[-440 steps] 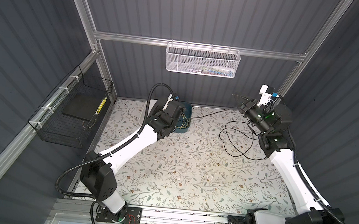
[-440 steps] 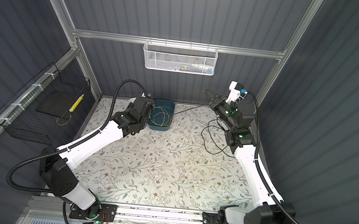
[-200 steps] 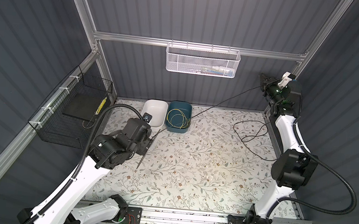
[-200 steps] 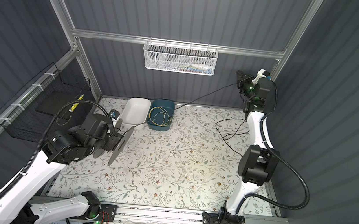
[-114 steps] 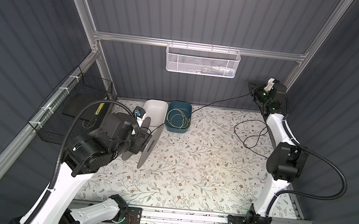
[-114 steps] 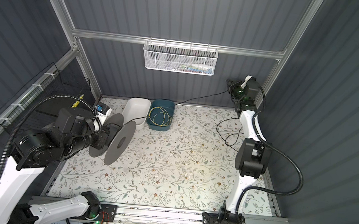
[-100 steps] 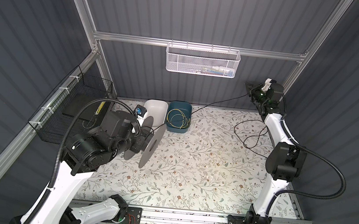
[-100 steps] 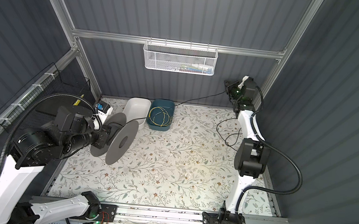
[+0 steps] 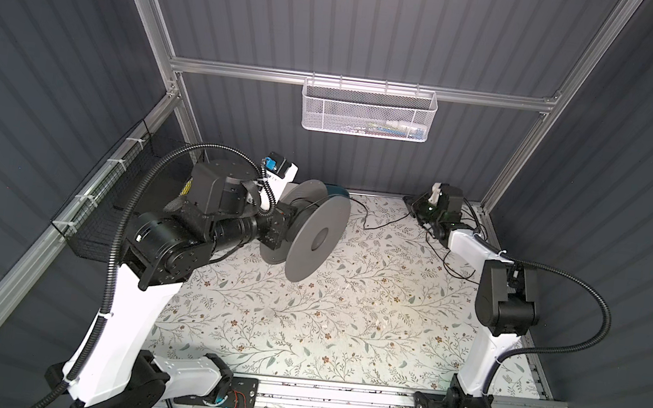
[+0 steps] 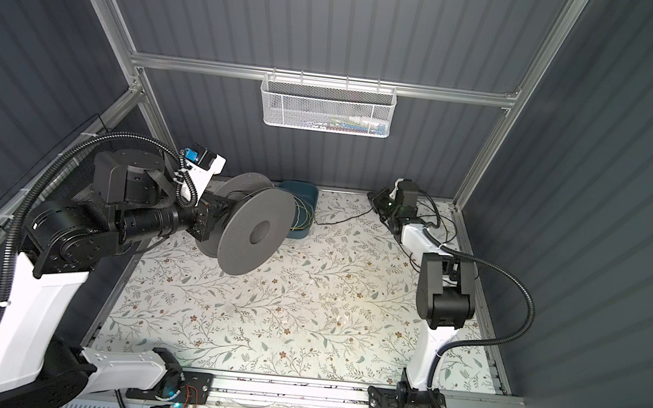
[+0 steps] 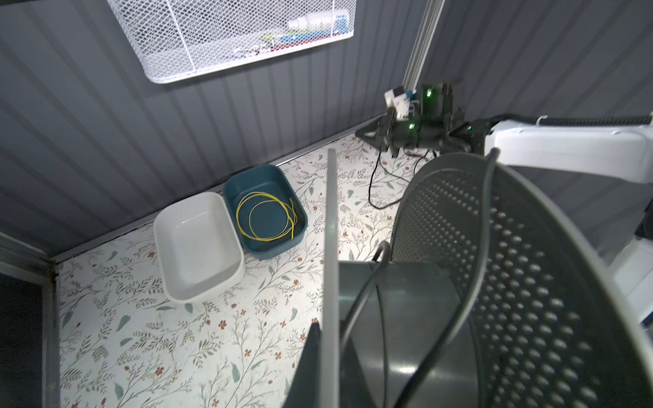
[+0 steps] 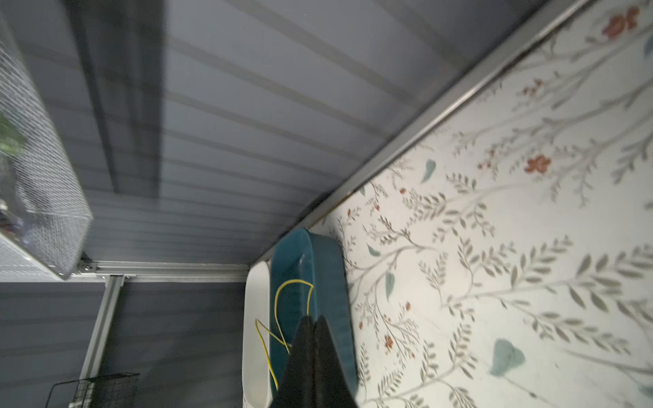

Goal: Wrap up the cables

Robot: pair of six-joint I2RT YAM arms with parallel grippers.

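- Slack is the main worry. The black wire (image 9: 387, 223) leaves the hub of the grey spool (image 9: 317, 237) held in the left jaws, sags in the air and trails toward the right jaws. If the spool turns while that run hangs loose, the turns would likely sit sloppy on the hub or slip over a flange.
- More black loops lie on the table just behind the right jaws, beside that arm. Pulled fast, they could knot or catch on the arm.
- The spool is held by one flange only, near its rim. A sharp tug on the wire could twist it in the left jaws or drag it free.
- The yellow wire (image 11: 262, 193) lies coiled in the teal bin (image 11: 282, 247), out past the left jaws and well apart from them, with an empty white bin (image 11: 198, 247) touching it. A low swing of the spool could knock either bin.
- Left jaws: clamped on the thin flange, which runs edge-on between the dark fingers (image 11: 311, 371). The spool hangs clear of the table.
- Right jaws: pressed together, fingers (image 12: 318, 371) meeting at the tips, low near the table's far edge. The black wire leads up to them, but I cannot tell whether it is pinched there.
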